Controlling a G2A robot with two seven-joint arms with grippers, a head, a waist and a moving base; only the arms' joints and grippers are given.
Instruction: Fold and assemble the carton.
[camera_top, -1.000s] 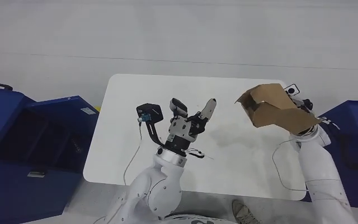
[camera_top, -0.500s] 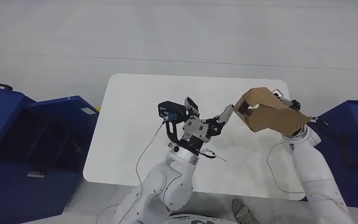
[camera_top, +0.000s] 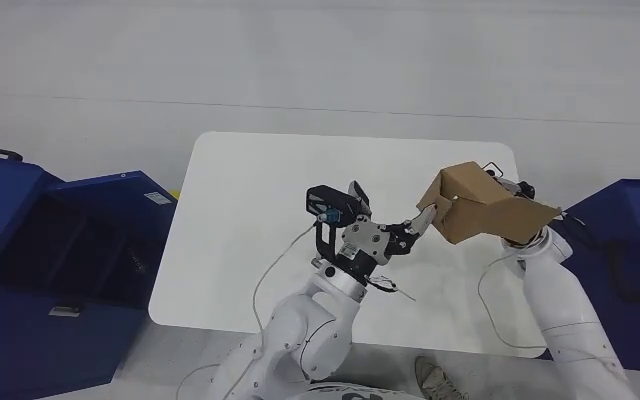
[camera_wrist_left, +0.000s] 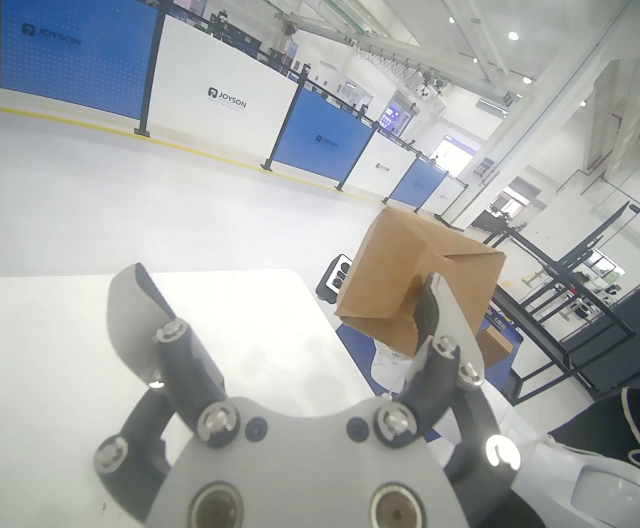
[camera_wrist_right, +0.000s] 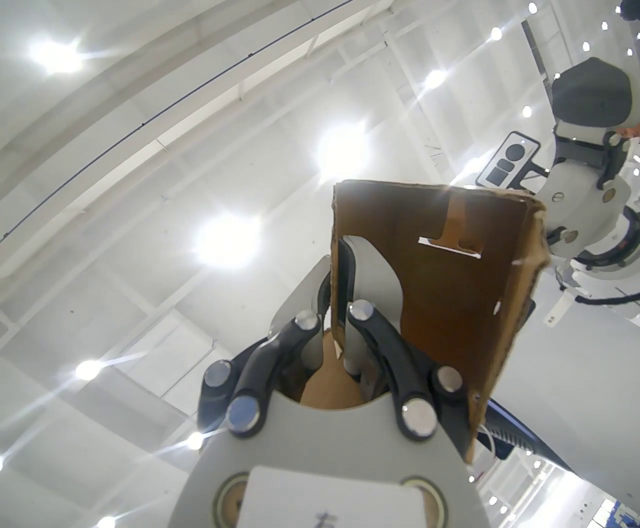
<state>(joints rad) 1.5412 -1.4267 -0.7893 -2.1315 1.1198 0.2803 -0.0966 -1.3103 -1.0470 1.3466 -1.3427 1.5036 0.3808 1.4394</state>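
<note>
So the white table (camera_top: 250, 200) is the biggest thing here. There's a blue bin (camera_top: 70, 250) just off the table's left side and a second blue bin (camera_top: 615, 215) poking in past the table's right side.

The carton (camera_top: 480, 205) is up in the air over the table's right end, not resting on the tabletop. It's brown cardboard, partly folded into a box shape. From the left wrist you can see the end flaps (camera_wrist_left: 430, 260) folded in toward each other, and from the right wrist you look at an open brown panel with a little slot (camera_wrist_right: 450, 247) cut in it.

The right gripper (camera_wrist_right: 337, 270) is above the table's right edge, and its 2 fingers are pinched tight on 1 thin wall of the carton (camera_wrist_right: 450, 300).

The left gripper (camera_wrist_left: 282, 295) sits over the table's middle, on the side toward the carton. Its 2 fingers are spread wide apart with nothing between them. 1 fingertip (camera_wrist_left: 432, 300) touches the carton (camera_wrist_left: 400, 265) at the folded end that faces the table's middle, and the other finger (camera_wrist_left: 135, 295) hangs over bare tabletop.
</note>
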